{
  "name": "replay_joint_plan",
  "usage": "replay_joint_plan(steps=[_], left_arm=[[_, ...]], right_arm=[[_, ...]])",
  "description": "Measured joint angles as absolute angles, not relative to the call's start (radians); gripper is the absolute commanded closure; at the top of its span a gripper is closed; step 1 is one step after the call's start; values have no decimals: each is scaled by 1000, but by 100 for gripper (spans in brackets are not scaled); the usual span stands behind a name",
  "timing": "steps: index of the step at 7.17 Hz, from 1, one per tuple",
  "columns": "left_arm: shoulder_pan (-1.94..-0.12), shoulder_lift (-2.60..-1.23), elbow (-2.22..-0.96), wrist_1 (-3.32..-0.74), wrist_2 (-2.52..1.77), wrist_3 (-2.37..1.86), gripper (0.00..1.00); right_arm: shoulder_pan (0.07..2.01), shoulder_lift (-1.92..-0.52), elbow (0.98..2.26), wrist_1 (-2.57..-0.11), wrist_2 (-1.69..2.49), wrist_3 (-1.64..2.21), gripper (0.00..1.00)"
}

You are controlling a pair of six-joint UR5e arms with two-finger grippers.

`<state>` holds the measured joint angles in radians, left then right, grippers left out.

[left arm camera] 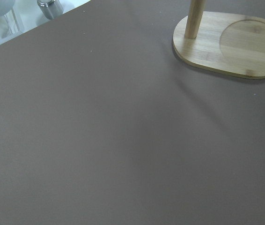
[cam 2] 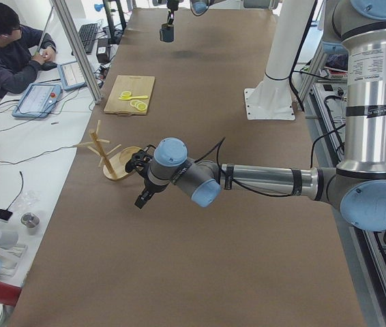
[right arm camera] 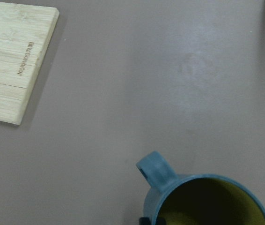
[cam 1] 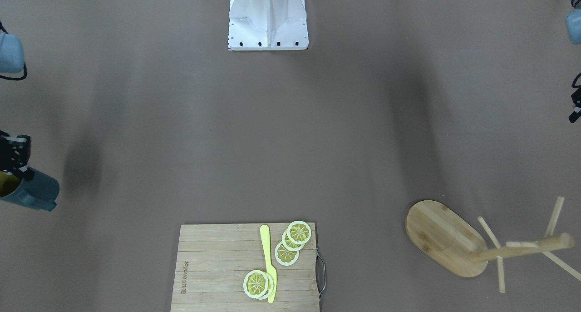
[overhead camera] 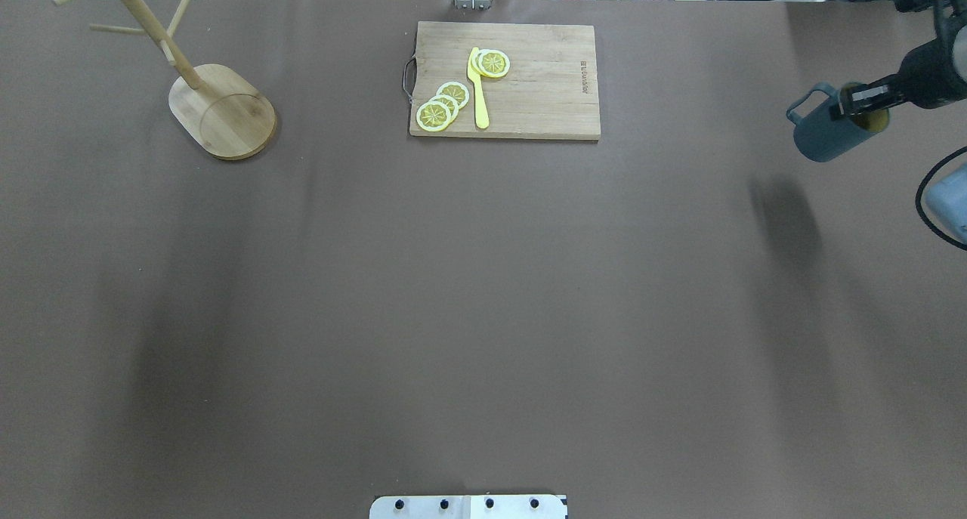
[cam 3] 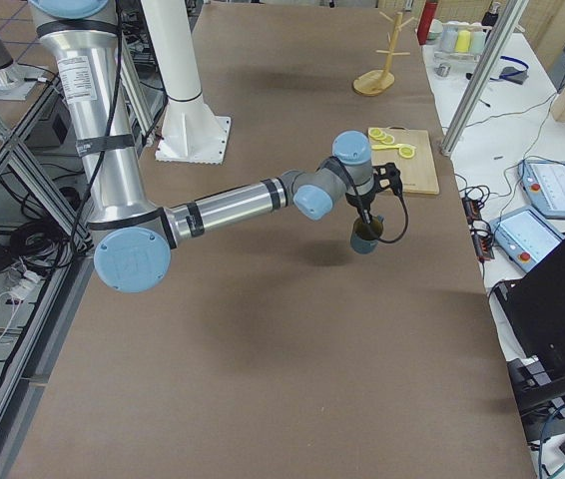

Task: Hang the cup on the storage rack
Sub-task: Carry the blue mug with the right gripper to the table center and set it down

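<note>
The dark slate-blue cup (overhead camera: 825,132) hangs tilted above the table at the far right, yellowish inside, handle (overhead camera: 802,103) toward the table's middle. My right gripper (overhead camera: 861,102) is shut on its rim. The cup also shows in the front view (cam 1: 35,195), the right side view (cam 3: 365,238) and the right wrist view (right arm camera: 202,197). The bamboo storage rack (overhead camera: 223,112) stands at the far left corner, with its post (cam 1: 522,250) and thin pegs bare. My left gripper (cam 2: 142,194) hovers beside the rack's base (left arm camera: 231,44); I cannot tell whether it is open or shut.
A slatted wooden cutting board (overhead camera: 544,88) at the far middle carries lemon slices (overhead camera: 442,105) and a yellow knife (overhead camera: 477,88). The white robot base (cam 1: 268,17) stands at the near edge. An operator (cam 2: 9,54) sits beyond the far edge.
</note>
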<state>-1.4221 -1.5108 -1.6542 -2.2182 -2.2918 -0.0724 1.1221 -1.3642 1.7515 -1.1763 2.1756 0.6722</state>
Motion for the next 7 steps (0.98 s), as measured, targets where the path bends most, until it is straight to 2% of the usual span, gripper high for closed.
replay_joint_plan(steps=[2, 3, 7], left_arm=[[-1421, -1511, -1654, -2223, -2292, -83, 1], [-1421, -1511, -1652, -2224, -2292, -84, 1], [-1421, -1511, -1646, -2224, -2292, -85, 1]], right_arm=[[976, -1262, 1921, -1479, 2042, 858, 100], [892, -1198, 1962, -1584, 1976, 946, 100], [601, -1013, 1972, -1704, 1746, 1037, 100]])
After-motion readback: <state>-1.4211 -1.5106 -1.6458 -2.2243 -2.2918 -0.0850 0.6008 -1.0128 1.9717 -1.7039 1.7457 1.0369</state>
